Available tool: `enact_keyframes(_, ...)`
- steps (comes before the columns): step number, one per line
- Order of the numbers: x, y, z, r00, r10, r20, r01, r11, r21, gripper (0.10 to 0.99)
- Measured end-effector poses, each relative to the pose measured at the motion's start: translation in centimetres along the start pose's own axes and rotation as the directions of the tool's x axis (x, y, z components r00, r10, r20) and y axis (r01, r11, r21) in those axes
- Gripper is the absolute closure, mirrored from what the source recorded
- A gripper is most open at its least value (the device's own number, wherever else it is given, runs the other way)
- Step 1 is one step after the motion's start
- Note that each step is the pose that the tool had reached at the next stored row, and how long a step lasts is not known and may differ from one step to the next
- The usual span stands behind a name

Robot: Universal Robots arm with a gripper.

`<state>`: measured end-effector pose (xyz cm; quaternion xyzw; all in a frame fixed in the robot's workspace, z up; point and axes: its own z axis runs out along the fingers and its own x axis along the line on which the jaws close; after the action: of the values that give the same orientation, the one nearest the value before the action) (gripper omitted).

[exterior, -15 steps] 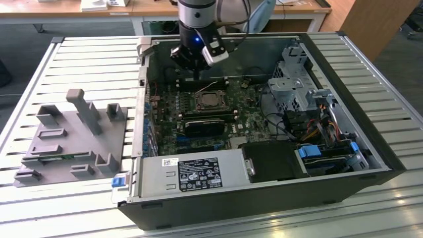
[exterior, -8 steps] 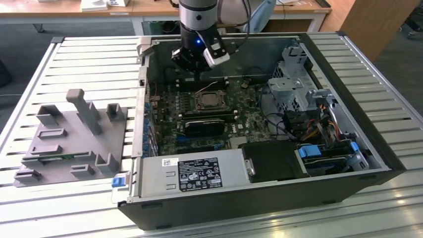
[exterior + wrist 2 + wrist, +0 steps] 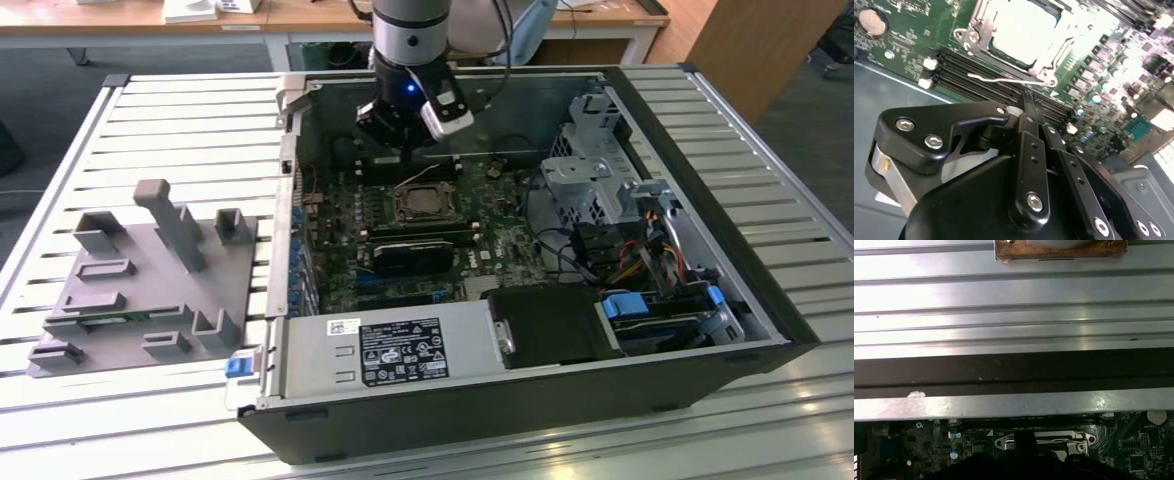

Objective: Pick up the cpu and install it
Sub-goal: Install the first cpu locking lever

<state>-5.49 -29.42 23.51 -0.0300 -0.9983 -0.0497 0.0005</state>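
Hovering low inside the open computer case, the arm hangs right over the green circuit board, just beside the socket. In the second wrist view the jaws look pressed together, tip to tip, with nothing visible between them, poised close to the thin wire lever at the socket's edge.

And the cpu? A pale silver square sits within the metal socket frame, flat and level. That looks like the chip, already in its seat, though glare washes out its surface, so this is a judgement. The lever appears to stand slightly proud of the board, so the seat may not be locked down.

On handling, the chip is likely very light, thin and completely stiff, with a slick metal top that offers the jaws little friction. Its underside and the socket's contacts are probably delicate, so any tilt or sideways drag is the real risk. The sensible hold is on two opposite edges, kept level, never pressing on the face.

Off at the exterior view's left, the grey holder block stands on the slatted counter, well apart from the arm.
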Motion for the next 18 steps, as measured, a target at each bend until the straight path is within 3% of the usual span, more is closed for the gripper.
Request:
enact_keyframes(6,-0.26,-0.02,0.33,0.9993,-0.039,-0.0019,0.039,0.9993,0.0,0.98)
enact_keyframes(18,-1.33,0.09,1.08,0.9992,-0.04,-0.0002,0.04,0.9992,0.001,0.98)
